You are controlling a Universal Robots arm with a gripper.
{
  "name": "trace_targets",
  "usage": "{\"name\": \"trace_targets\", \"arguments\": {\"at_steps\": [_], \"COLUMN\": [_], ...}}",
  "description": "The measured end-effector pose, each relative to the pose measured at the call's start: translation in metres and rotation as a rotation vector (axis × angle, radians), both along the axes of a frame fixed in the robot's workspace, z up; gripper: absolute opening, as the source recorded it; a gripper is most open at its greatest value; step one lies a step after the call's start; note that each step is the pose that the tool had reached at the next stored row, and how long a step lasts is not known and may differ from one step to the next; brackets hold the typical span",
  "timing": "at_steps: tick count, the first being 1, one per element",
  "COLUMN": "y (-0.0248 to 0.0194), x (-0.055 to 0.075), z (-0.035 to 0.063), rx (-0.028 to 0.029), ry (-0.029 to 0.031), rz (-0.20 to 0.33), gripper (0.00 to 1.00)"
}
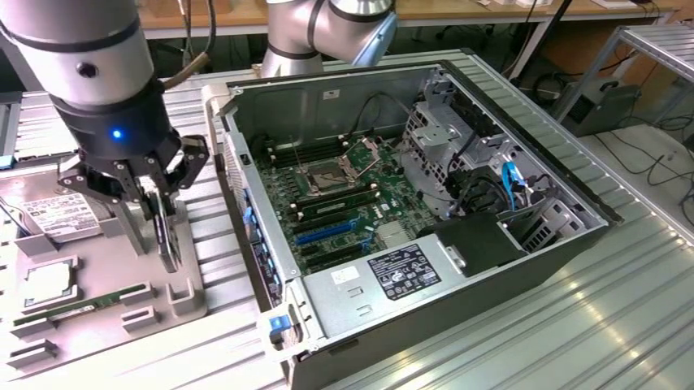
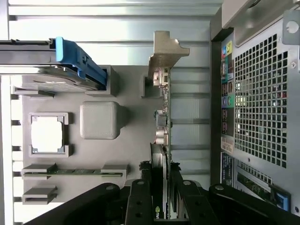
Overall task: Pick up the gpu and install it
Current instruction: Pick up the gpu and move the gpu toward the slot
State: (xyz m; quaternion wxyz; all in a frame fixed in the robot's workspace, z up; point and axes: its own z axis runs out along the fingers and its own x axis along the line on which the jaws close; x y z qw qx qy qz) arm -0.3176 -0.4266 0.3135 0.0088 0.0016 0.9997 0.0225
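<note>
**A:** Where is the gpu (image 2: 161, 122) right now?

**B:** It's between the fingers (image 2: 140, 201) of the gripper (image 1: 158, 213). They are clamped on its two flat faces. The card stands on its long edge, so its thin profile fits the gap between them.

**A:** Is it off the tray?

**B:** Yes. Its lower edge hangs clear above the grey tray (image 1: 103, 256). Its silver bracket (image 2: 166, 51) is above the small holder that kept the card upright.

**A:** What else is around the gpu?

**B:** Nearest to it is a plain grey block (image 2: 99, 120) on the tray. Beyond that is the square CPU (image 2: 47, 133) in its pocket, with the narrow RAM stick (image 2: 70, 172) alongside it in its clips. Nearer to the gpu than the CPU, the hard drive (image 1: 49, 213) lies flat. Every part has its own moulded seat, probably so each one sits where a grasp can find it.

**A:** And the place it goes into?

**B:** On the gpu's other side is the computer case (image 1: 314, 97), lying on the bench (image 1: 607, 325). Its side panel is off, so the board faces up and the blue slots (image 1: 325, 234) can be reached from above.
</note>
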Motion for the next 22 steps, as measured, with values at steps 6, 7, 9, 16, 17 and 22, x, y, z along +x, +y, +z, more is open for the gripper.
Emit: {"name": "trace_targets", "arguments": {"at_steps": [6, 7, 9, 16, 17, 22], "y": [-0.0004, -0.0005, -0.0007, -0.0009, -0.0009, -0.0009], "x": [0.004, 0.005, 0.009, 0.030, 0.033, 0.055], "z": [0.0273, 0.0319, 0.0428, 0.0740, 0.0771, 0.0967], "rx": [0.0019, 0.0025, 0.0048, 0.0159, 0.0173, 0.0257], "ry": [0.0083, 0.0102, 0.0140, 0.0289, 0.0306, 0.0459], "rz": [0.008, 0.009, 0.012, 0.019, 0.019, 0.020], "gripper": [0.26, 0.26, 0.26, 0.26, 0.26, 0.26]}}
